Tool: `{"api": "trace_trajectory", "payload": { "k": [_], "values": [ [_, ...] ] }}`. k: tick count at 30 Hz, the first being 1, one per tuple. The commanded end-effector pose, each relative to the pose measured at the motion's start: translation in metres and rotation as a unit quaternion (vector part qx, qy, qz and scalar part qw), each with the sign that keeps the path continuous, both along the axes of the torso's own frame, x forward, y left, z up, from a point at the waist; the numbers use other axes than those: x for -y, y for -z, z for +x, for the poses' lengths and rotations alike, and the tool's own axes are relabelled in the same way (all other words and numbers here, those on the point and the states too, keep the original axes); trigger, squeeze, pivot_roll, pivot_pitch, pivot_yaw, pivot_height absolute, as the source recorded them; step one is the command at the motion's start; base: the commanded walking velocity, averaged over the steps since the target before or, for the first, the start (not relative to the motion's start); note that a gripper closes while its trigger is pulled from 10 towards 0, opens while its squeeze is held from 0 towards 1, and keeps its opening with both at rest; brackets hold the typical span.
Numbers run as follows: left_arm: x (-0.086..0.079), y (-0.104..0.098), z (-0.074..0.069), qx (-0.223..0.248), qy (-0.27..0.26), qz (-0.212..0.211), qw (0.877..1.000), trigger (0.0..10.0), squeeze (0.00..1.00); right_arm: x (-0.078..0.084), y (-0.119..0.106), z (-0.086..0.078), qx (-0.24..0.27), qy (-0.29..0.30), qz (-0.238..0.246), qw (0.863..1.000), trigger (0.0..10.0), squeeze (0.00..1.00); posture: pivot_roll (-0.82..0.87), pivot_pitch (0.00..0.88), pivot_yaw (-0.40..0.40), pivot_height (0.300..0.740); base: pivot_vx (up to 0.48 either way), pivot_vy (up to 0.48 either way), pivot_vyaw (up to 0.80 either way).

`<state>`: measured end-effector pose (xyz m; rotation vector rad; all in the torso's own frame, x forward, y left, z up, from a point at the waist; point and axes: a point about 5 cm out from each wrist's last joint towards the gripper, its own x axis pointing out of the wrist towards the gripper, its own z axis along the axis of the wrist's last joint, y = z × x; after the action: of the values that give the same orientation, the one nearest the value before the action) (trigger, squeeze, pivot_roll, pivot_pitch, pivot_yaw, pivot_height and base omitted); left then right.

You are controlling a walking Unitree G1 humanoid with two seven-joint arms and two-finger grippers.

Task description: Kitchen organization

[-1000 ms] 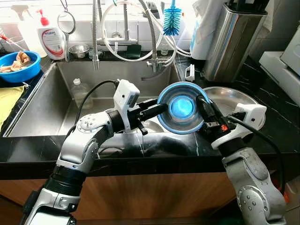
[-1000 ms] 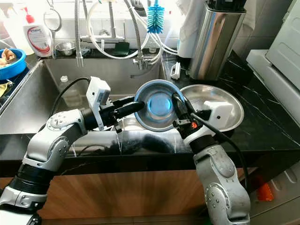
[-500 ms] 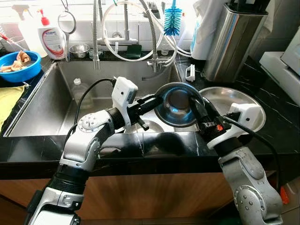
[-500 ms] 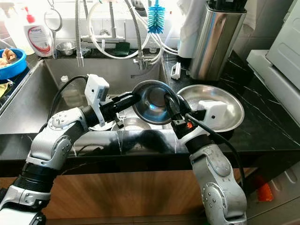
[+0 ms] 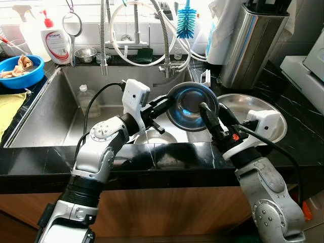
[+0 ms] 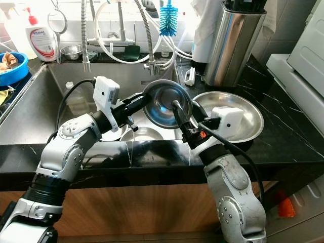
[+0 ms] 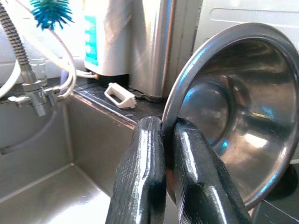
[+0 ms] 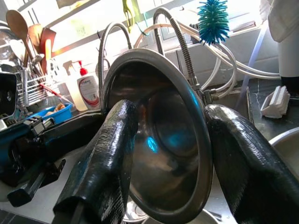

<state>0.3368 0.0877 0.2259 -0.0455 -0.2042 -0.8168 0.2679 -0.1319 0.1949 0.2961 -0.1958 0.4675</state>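
From the left eye I see the bowl [image 5: 192, 105] held on edge above the right end of the sink [image 5: 55, 116], its hollow facing me and the rim upright. My left gripper [image 5: 169, 104] pinches the bowl's left rim; my right gripper [image 5: 211, 112] sits at its right rim, in front of the tray [image 5: 253, 109] on the counter [image 5: 298, 147]. A second ago the bowl hung lower, nearer the counter's front edge, and glowed blue; now it sits higher and reads grey steel.

The right eye shows the same, with the brush [image 6: 167, 20] hanging by the tap.

In the left wrist view both fingers [image 7: 145, 182] are closed tight on the rim.

In the right wrist view the fingers [image 8: 112, 158] are spread wide, one either side of the rim, not clamping it.
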Motion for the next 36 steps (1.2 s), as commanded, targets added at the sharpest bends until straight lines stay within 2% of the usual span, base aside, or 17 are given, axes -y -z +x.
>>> {"api": "trace_trajectory", "payload": {
  "k": [1, 8, 9, 10, 11, 12, 14, 17, 18, 19, 21, 24, 25, 28, 31, 33, 36],
  "values": [
    [-0.015, -0.019, 0.01, 0.029, -0.069, -0.03, 0.997, 0.0, 0.0, -0.007, 0.002, -0.003, -0.007, -0.013, -0.008, 1.0, 10.0, 0.0, 0.0, 0.046, -0.043, 0.74, 0.0, 0.0, 0.0],
    [-0.034, -0.02, 0.024, 0.016, -0.169, -0.058, 0.984, 0.0, 0.0, 0.0, 0.004, 0.001, -0.014, 0.021, -0.014, 1.0, 10.0, 0.0, 0.0, 0.045, -0.042, 0.74, 0.0, 0.0, 0.0],
    [-0.042, -0.02, 0.028, 0.016, -0.207, -0.061, 0.976, 3.9, 0.0, 0.003, 0.004, 0.002, -0.015, 0.035, -0.015, 0.999, 10.0, 0.0, 0.0, 0.045, -0.042, 0.74, 0.0, 0.0, 0.0],
    [-0.046, -0.02, 0.03, 0.015, -0.225, -0.064, 0.972, 6.7, 0.0, 0.004, 0.004, 0.003, -0.015, 0.041, -0.014, 0.999, 10.0, 0.0, 0.0, 0.045, -0.042, 0.74, 0.0, 0.0, 0.0],
    [-0.049, -0.02, 0.031, 0.014, -0.236, -0.067, 0.969, 6.7, 0.0, 0.005, 0.004, 0.003, -0.015, 0.045, -0.014, 0.999, 10.0, 0.0, 0.0, 0.045, -0.042, 0.74, 0.0, 0.0, 0.0],
    [-0.053, -0.02, 0.032, 0.014, -0.249, -0.068, 0.966, 10.0, 0.0, 0.006, 0.004, 0.003, -0.015, 0.048, -0.014, 0.999, 10.0, 0.0, 0.0, 0.045, -0.042, 0.74, 0.0, 0.0, 0.0],
    [-0.065, -0.017, 0.036, 0.013, -0.292, -0.061, 0.954, 10.0, 0.0, 0.008, 0.003, 0.004, -0.014, 0.055, -0.014, 0.998, 10.0, 0.0, 0.0, 0.045, -0.042, 0.74, 0.0, 0.0, 0.0],
    [-0.077, -0.01, 0.04, 0.026, -0.337, -0.008, 0.941, 10.0, 0.0, 0.009, 0.002, 0.002, -0.013, 0.058, -0.014, 0.998, 10.0, 0.0, 0.0, 0.045, -0.042, 0.74, 0.0, 0.0, 0.0],
    [-0.081, -0.007, 0.041, 0.04, -0.351, 0.026, 0.935, 10.0, 0.0, 0.009, 0.002, 0.002, -0.014, 0.06, -0.015, 0.998, 10.0, 0.0, 0.0, 0.045, -0.042, 0.74, 0.0, 0.0, 0.0],
    [-0.081, -0.007, 0.041, 0.04, -0.351, 0.026, 0.935, 10.0, 0.0, 0.009, 0.002, 0.002, -0.014, 0.06, -0.015, 0.998, 10.0, 0.0, 0.0, 0.045, -0.042, 0.74, 0.0, 0.0, 0.0],
    [-0.095, 0.004, 0.041, 0.058, -0.377, 0.098, 0.919, 10.0, 0.0, 0.011, 0.001, -0.001, -0.014, 0.07, -0.019, 0.997, 10.0, 0.0, 0.0, 0.046, -0.04, 0.74, 0.0, 0.0, 0.0],
    [-0.108, 0.012, 0.042, 0.061, -0.393, 0.136, 0.907, 10.0, 0.0, 0.016, -0.003, -0.004, -0.009, 0.08, -0.025, 0.996, 10.0, 0.0, 0.0, 0.046, -0.04, 0.74, 0.0, 0.0, 0.0],
    [-0.108, 0.012, 0.042, 0.061, -0.393, 0.136, 0.907, 10.0, 0.0, 0.016, -0.003, -0.004, -0.009, 0.08, -0.025, 0.996, 10.0, 0.0, 0.0, 0.046, -0.04, 0.74, 0.0, 0.0, 0.0],
    [-0.125, 0.023, 0.043, 0.053, -0.407, 0.178, 0.894, 10.0, 0.0, 0.027, -0.008, -0.009, -0.004, 0.104, -0.031, 0.994, 10.0, 0.0, 0.0, 0.043, -0.037, 0.74, 0.0, 0.0, 0.0],
    [-0.131, 0.03, 0.043, 0.049, -0.409, 0.206, 0.888, 10.0, 0.0, 0.031, -0.01, -0.011, -0.002, 0.115, -0.035, 0.993, 10.0, 0.0, 0.0, 0.04, -0.034, 0.74, 0.0, 0.0, 0.0],
    [-0.137, 0.04, 0.043, 0.029, -0.407, 0.231, 0.883, 10.0, 0.0, 0.038, -0.011, -0.013, -0.002, 0.132, -0.041, 0.99, 10.0, 0.0, 0.0, 0.037, -0.033, 0.74, 0.0, 0.0, 0.0],
    [-0.143, 0.051, 0.041, -0.002, -0.413, 0.232, 0.881, 10.0, 0.0, 0.052, -0.01, -0.015, -0.012, 0.176, -0.047, 0.983, 10.0, 0.0, 0.0, 0.031, -0.032, 0.74, 0.0, 0.0, 0.0]
  ]
}}
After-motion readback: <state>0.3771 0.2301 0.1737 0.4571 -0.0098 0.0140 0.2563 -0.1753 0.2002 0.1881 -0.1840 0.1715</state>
